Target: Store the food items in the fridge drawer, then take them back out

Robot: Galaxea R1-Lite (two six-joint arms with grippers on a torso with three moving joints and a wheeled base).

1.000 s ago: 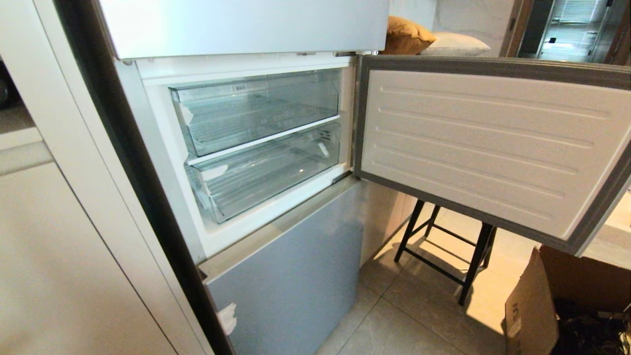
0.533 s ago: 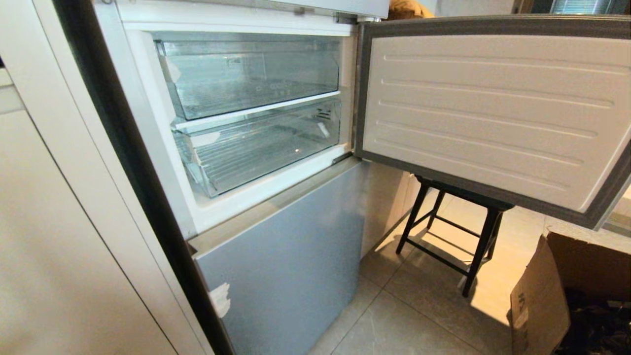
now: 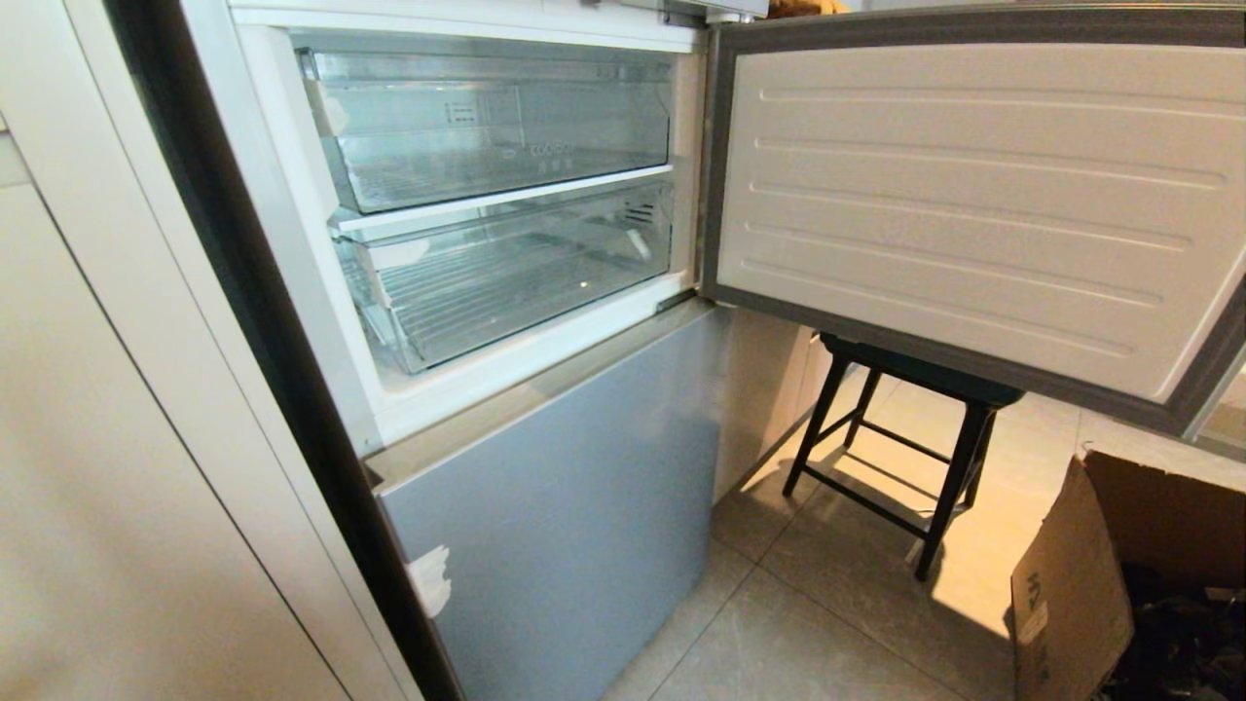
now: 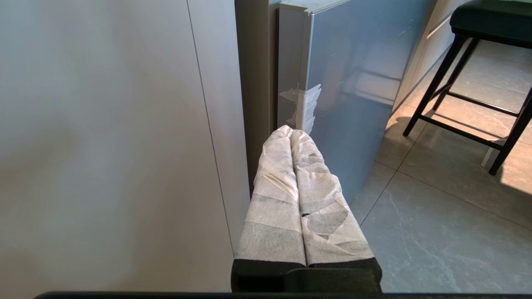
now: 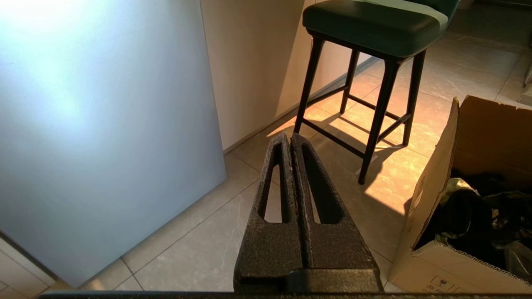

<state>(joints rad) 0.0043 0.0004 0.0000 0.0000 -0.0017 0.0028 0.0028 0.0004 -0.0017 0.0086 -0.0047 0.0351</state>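
I hold the left gripper (image 4: 292, 132) and right gripper (image 5: 289, 137) with jaws together and empty, low beside the silver-blue fridge panel (image 3: 555, 506). The two clear plastic fridge drawers sit above them, pushed in; no food items are visible.

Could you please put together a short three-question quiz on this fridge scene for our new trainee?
1. True or false: the fridge door stands open.
2. How many clear fridge drawers show in the open compartment: A one, B two, C three?
3. Fill in: the left hand, wrapped in white, and the bare black right hand are both ____, holding nothing.

Key:
1. True; it swings out over the black stool.
2. B; an upper drawer and a lower drawer, both pushed in, no food visible in either.
3. Shut; each pair of fingers is pressed together, hanging low near the floor.
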